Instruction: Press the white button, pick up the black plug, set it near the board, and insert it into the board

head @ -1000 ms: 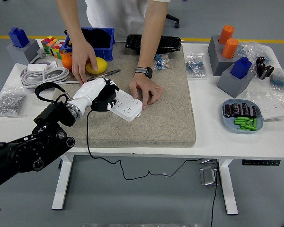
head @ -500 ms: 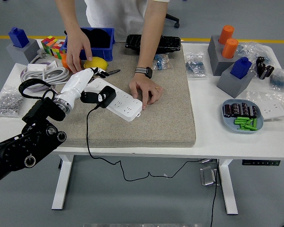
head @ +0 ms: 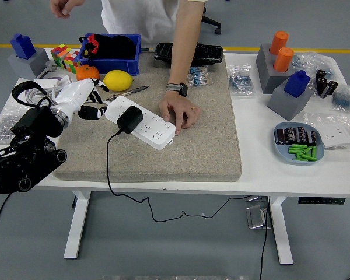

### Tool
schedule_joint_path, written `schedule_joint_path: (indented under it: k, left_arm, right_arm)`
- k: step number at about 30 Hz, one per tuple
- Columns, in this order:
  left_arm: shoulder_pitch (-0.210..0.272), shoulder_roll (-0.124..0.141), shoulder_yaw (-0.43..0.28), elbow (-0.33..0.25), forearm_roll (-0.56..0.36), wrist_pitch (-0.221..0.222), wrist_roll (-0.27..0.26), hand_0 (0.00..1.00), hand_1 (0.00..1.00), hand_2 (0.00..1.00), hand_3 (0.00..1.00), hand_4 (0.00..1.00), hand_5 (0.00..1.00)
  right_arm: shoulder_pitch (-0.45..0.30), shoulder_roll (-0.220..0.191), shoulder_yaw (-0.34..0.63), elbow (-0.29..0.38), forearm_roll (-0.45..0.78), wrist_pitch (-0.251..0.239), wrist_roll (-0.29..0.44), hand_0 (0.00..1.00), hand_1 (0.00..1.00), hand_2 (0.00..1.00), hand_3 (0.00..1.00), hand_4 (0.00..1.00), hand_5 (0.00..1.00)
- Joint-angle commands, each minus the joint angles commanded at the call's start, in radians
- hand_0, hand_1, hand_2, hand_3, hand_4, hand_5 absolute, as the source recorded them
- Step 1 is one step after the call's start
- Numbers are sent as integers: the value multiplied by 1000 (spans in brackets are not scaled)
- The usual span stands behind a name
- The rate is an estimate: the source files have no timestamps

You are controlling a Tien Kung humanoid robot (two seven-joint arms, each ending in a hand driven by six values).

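Observation:
The white power strip (head: 147,125) lies slanted on the tan mat (head: 181,146). The black plug (head: 129,119) sits on the strip's left part, and its cable (head: 108,169) runs down over the table's front edge. My left hand (head: 91,109) hovers just left of the strip, apart from the plug, fingers relaxed and holding nothing. A person's hand (head: 178,114) rests on the strip's right end. The person's other hand (head: 64,6) is raised at the top left. I cannot make out the white button.
A lemon (head: 118,80), a pen (head: 128,91), an orange (head: 87,72) and a blue bin (head: 112,51) lie behind my hand. A white cable coil (head: 29,93) and a bag of screws (head: 6,125) are at the left. A blue plate (head: 279,146) of batteries sits right.
My left hand let go of the black plug and drew back to the left. The plug stays on the strip. The person's hand by the lemon lifted away.

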Motion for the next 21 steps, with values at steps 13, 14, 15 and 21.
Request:
schedule_joint_path:
  k: [13, 14, 15, 21]
  left_arm:
    - [-113, -24, 181, 78, -4, -77, 21, 287, 99, 145, 702, 2, 144]
    - [-119, -26, 194, 82, -9, -77, 19, 287, 99, 145, 702, 2, 144]
    - [-124, -28, 206, 85, -13, -76, 17, 280, 94, 142, 715, 2, 129]
    - [-163, -55, 304, 125, -47, -71, 3, 279, 94, 140, 717, 2, 143]
  right_arm:
    - [6, -4, -3, 0, 2, 0, 0, 802, 689, 686, 652, 778, 406]
    - [6, -5, -4, 0, 2, 0, 0, 802, 689, 686, 652, 778, 406]
    - [6, -5, -5, 0, 2, 0, 0, 802, 689, 686, 651, 778, 406]
    - [11, -8, -14, -2, 4, 1, -1, 800, 689, 686, 652, 777, 406]
